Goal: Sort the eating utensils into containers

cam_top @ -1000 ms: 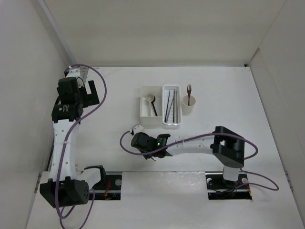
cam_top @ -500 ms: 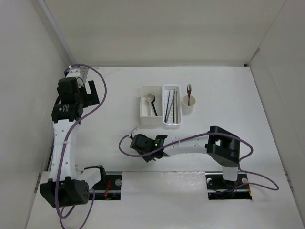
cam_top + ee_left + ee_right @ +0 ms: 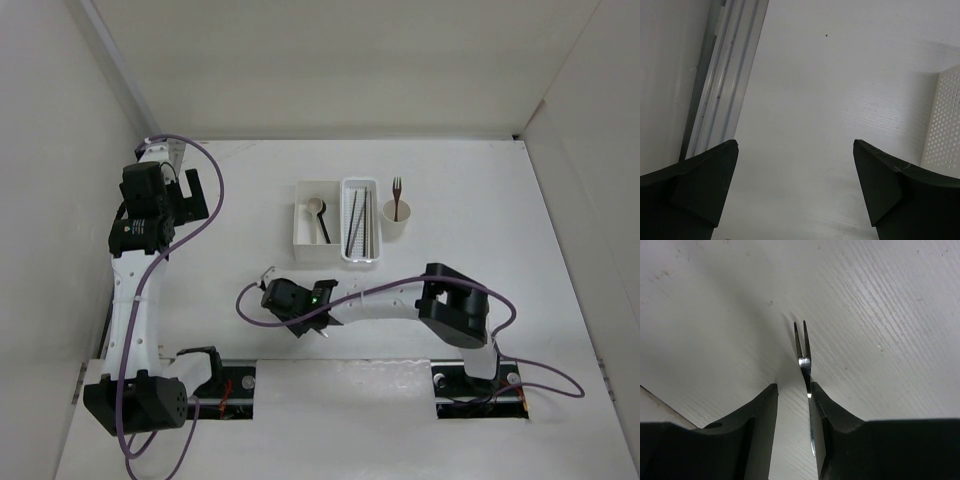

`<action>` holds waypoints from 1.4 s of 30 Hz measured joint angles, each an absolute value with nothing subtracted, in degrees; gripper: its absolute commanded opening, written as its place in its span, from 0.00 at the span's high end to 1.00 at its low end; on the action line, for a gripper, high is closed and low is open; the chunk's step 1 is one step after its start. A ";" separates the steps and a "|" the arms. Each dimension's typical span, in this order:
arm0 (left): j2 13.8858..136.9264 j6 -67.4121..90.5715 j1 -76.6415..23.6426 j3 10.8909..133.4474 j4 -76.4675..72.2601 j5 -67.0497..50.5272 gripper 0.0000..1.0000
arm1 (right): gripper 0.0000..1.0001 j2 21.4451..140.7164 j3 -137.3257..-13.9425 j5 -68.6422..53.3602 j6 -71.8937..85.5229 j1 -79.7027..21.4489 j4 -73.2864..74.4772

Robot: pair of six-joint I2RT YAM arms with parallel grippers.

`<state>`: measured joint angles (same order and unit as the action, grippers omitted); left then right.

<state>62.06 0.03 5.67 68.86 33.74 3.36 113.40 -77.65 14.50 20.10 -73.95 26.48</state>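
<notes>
The small silver fork (image 3: pixel 801 347) sits between the parted jaws of the right gripper (image 3: pixel 793 386). Its two tines point away from the wrist, and its shaft runs back along the inner face of one finger, with a clear gap to the other. The jaws are therefore loosened around it, not clenched on it. The wrist view does not show whether the fork rests fully on the white worktop (image 3: pixel 480 200) or leans on that finger. Seen from above, the right arm reaches leftward across the near part of the worktop, well apart from the three containers standing in a row farther back. The white square box (image 3: pixel 300 240) on the left holds the pale wooden spoon (image 3: pixel 314 206) and the black spoon (image 3: pixel 323 228). Just beside it, the white perforated tray (image 3: pixel 360 260) carries the chopsticks (image 3: pixel 353 222) lying lengthwise. To the right of the tray, the small round cup (image 3: pixel 397 228) holds the brown wooden fork (image 3: pixel 396 190) upright, tines up. The left gripper (image 3: pixel 795 145) hangs at the far left side over bare worktop, with its jaws spread wide and nothing between them.
</notes>
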 measured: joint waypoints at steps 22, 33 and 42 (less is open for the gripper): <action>62.06 0.01 5.74 68.01 33.56 3.03 0.00 | 0.61 104.60 -65.69 9.58 23.27 -72.66 24.73; 62.06 0.01 5.74 67.99 33.52 3.03 0.00 | 1.00 107.70 -69.19 10.07 23.81 -72.88 24.25; 62.06 0.01 5.74 67.83 33.45 3.03 0.00 | 1.00 108.14 -67.94 8.80 24.38 -72.88 17.45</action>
